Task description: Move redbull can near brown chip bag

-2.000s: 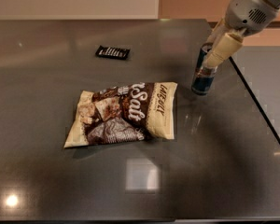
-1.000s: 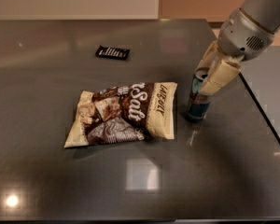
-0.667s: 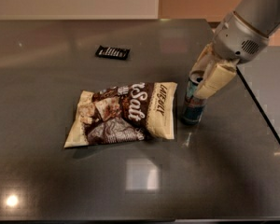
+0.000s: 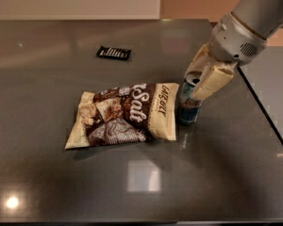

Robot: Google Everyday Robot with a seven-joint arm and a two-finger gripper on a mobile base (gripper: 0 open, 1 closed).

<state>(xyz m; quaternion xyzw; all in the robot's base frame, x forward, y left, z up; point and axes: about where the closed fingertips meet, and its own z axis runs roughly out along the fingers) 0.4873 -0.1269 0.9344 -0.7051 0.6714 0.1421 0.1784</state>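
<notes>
The redbull can (image 4: 188, 111) stands upright on the grey table, right beside the right edge of the brown chip bag (image 4: 125, 114). The bag lies flat in the middle of the table, dark brown with cream edges and white "Salt" lettering. My gripper (image 4: 201, 81) comes in from the upper right, and its cream fingers (image 4: 211, 81) are opening around the upper part of the can. The can's silver top shows between them. The can's base rests on or just above the table.
A small black wrapper (image 4: 113, 53) lies at the back, left of centre. A dark seam (image 4: 266, 109) runs diagonally down the right side where the table (image 4: 47, 173) ends and another surface begins. A pale wall stands behind.
My gripper has carried the can from the back right toward the front left. The can now stands right next to the bag's right edge. The bag and the wrapper have not moved.
</notes>
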